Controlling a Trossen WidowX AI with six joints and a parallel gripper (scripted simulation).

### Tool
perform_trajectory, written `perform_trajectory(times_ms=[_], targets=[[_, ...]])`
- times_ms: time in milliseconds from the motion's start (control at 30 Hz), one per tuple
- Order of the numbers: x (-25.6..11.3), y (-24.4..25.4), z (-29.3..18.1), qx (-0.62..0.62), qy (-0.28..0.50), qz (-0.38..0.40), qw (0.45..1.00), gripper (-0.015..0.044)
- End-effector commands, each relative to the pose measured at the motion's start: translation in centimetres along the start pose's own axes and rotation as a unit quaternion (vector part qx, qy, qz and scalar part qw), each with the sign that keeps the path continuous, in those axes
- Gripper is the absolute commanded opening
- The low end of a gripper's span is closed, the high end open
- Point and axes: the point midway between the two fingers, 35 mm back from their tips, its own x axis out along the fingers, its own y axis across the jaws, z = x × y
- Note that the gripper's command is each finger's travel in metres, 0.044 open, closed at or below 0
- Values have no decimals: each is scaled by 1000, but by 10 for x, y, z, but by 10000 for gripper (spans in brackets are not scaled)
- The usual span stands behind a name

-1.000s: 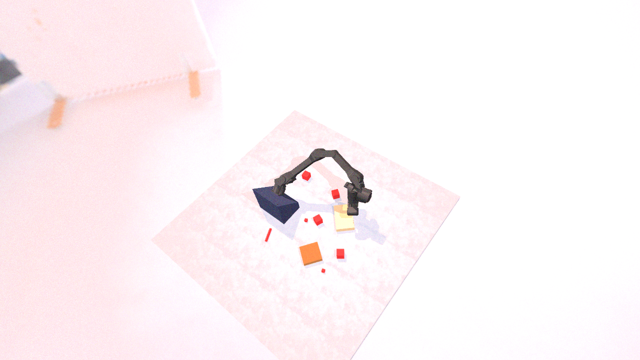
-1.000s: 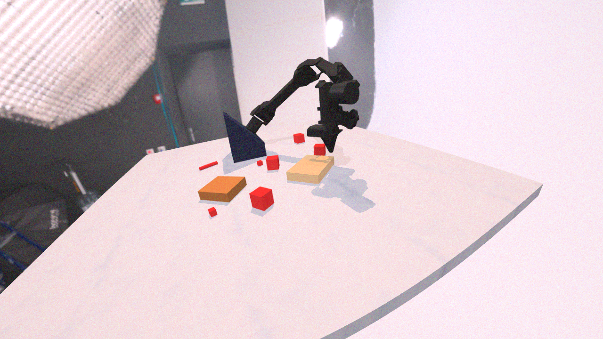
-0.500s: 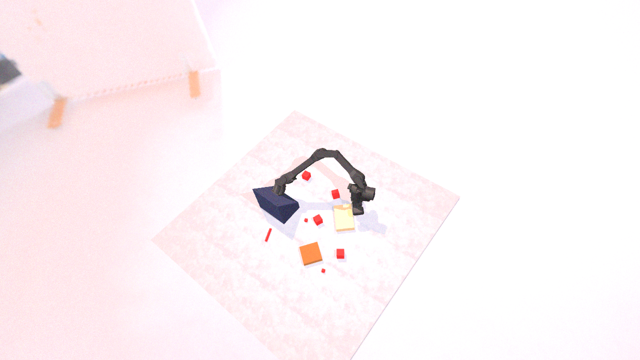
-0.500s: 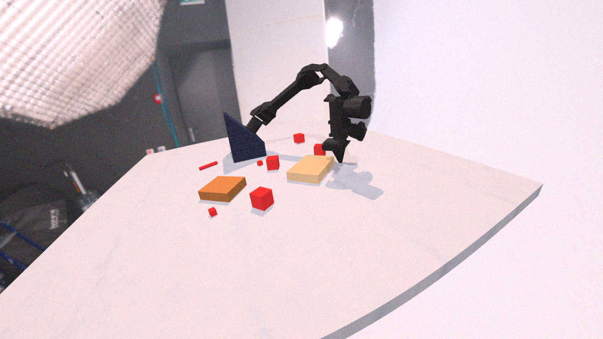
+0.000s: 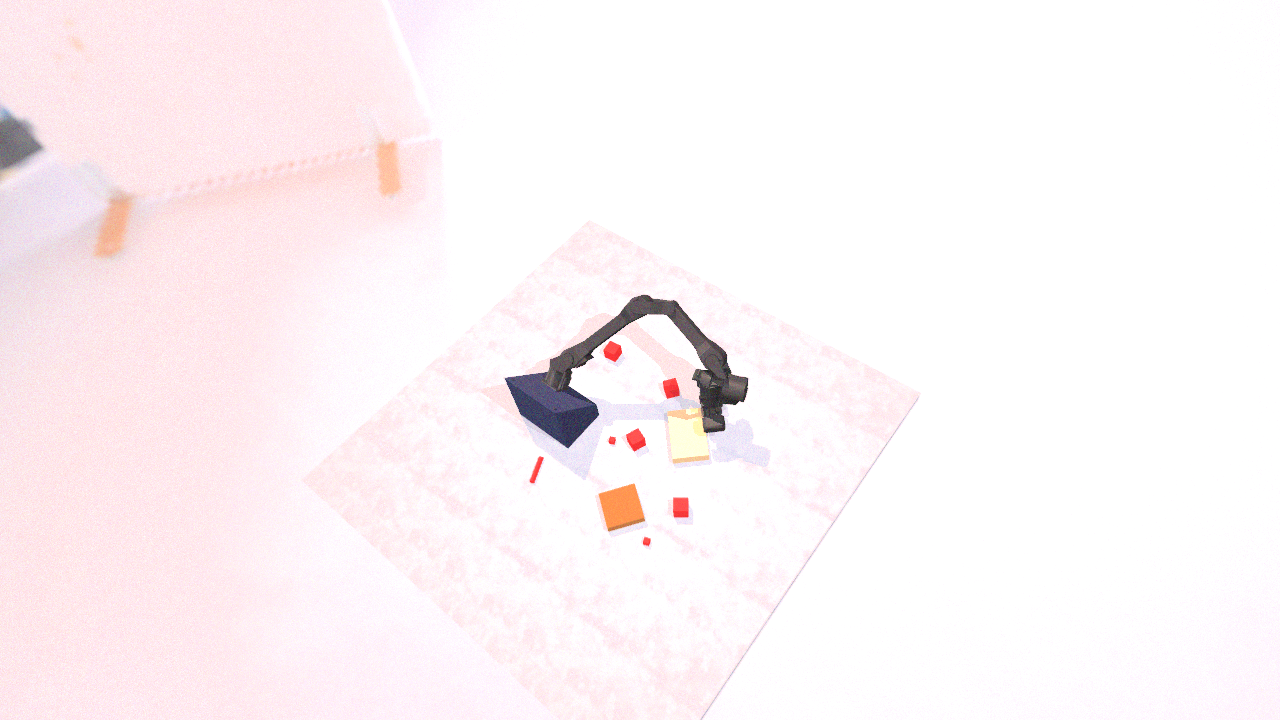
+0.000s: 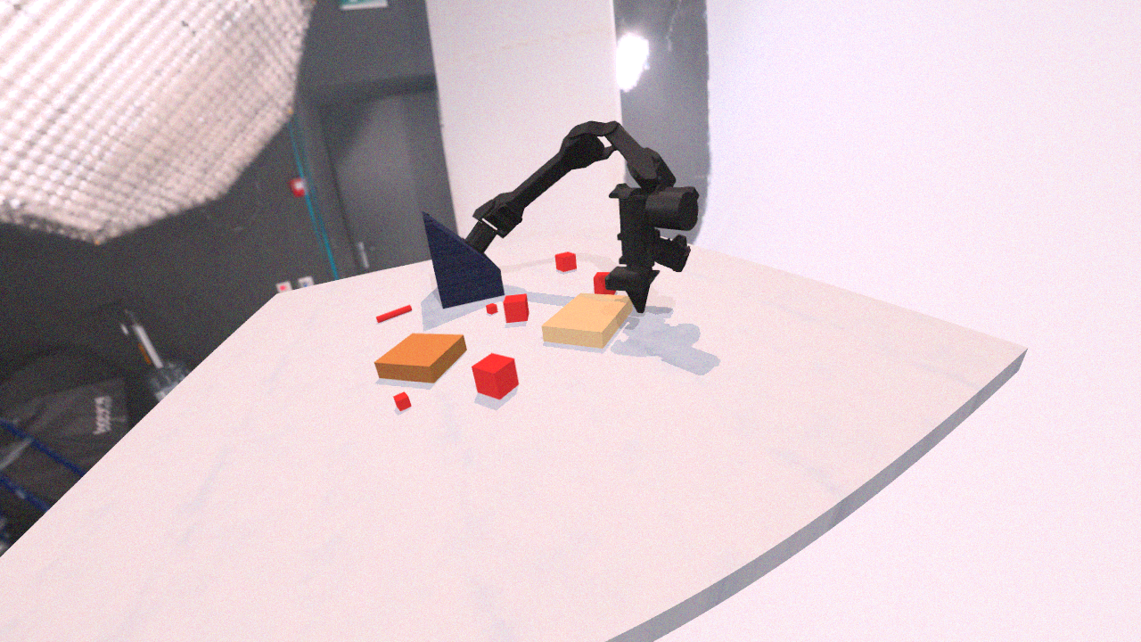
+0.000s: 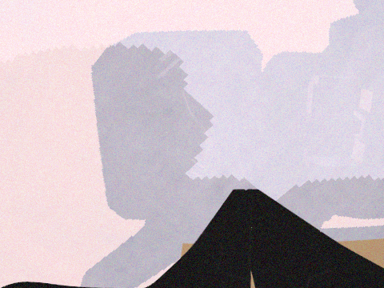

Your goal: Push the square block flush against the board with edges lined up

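The orange square block (image 5: 621, 506) (image 6: 422, 349) lies flat, clearly apart from the board, with bare table between them. The longer tan board (image 5: 687, 443) (image 6: 584, 321) lies flat to its right and farther back in the exterior view; parts of it show behind my fingers in the wrist view (image 7: 366, 252). My gripper (image 6: 640, 308) (image 7: 244, 202) is shut and empty, pointing down low beside the board's right side in the exterior view. I cannot tell whether the tips touch the board. In the top view the arm hides the fingertips and the board's upper right corner.
A red cube (image 5: 636, 439) (image 6: 515, 308) stands left of the board, another (image 5: 681, 507) (image 6: 494, 375) right of the block. More red cubes stand behind the board. A small red cube (image 5: 646, 541) (image 6: 402, 401) lies before the block. A red stick (image 5: 536, 470) (image 6: 394, 313) lies near the dark wedge (image 5: 550, 411) (image 6: 463, 271).
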Motion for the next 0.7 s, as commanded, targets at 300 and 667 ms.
perform_trajectory(times_ms=[300,667], targets=[[1,-2,-14,1,2,-2,1000,0],[0,-2,-24,1,2,-2,1000,0]])
